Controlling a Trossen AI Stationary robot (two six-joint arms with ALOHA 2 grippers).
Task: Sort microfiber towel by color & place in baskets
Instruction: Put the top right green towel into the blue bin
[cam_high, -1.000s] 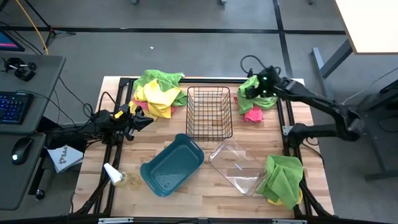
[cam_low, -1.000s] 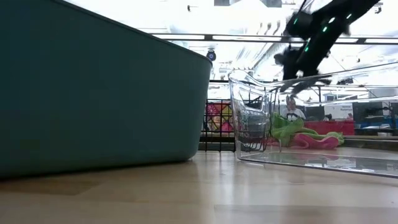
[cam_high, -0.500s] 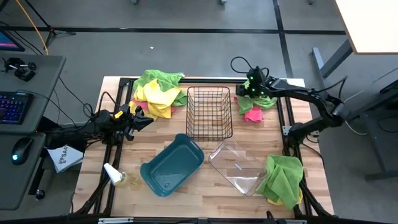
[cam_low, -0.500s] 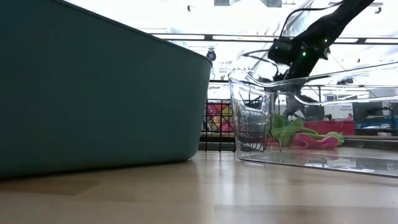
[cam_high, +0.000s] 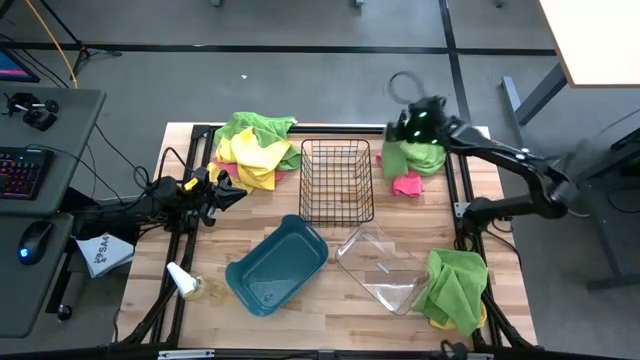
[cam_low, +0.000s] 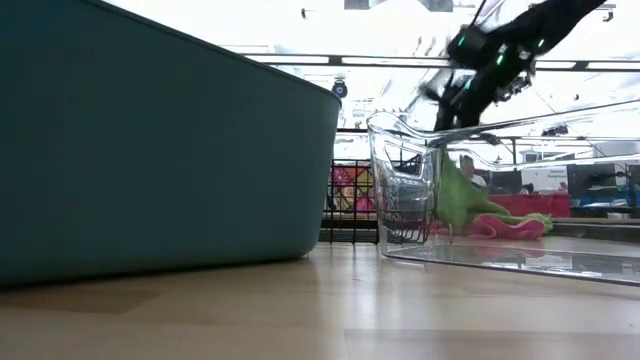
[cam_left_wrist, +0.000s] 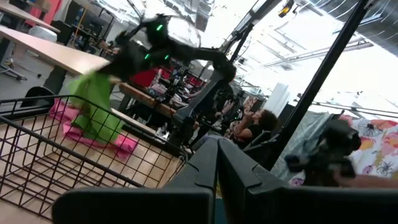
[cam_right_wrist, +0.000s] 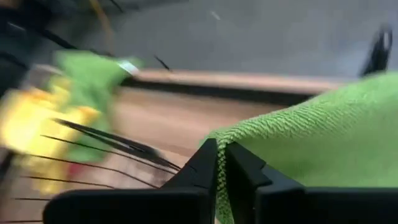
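Note:
My right gripper (cam_high: 403, 138) is at the table's far right, shut on a green towel (cam_high: 396, 160) drawn up from a pink towel (cam_high: 406, 184). It also shows in the low view (cam_low: 452, 98) and in its wrist view (cam_right_wrist: 219, 163). The black wire basket (cam_high: 337, 181) stands mid-table. The teal bin (cam_high: 277, 266) and the clear bin (cam_high: 386, 266) lie nearer the front. My left gripper (cam_high: 236, 192) waits shut at the table's left, touching nothing. My right gripper pinches a bunched part of the green towel (cam_right_wrist: 250, 142) between its two fingers, coming slanting down from above. The towel hangs below the fingers (cam_low: 456, 190). Its lower end (cam_low: 520, 220) seems to lie by the pink towel on the table.
A heap of green, yellow and pink towels (cam_high: 255, 148) lies at the far left. Another green towel heap (cam_high: 455, 286) sits at the near right. A small white bottle (cam_high: 182, 280) lies at the near left. A seated person (cam_left_wrist: 261, 124) shows beyond the table.
My right gripper dipped to the towels at the far right, took hold of the green towel and rose with it. The towel's upper part is now lifted and drawn out. The pink towel stays on the table.

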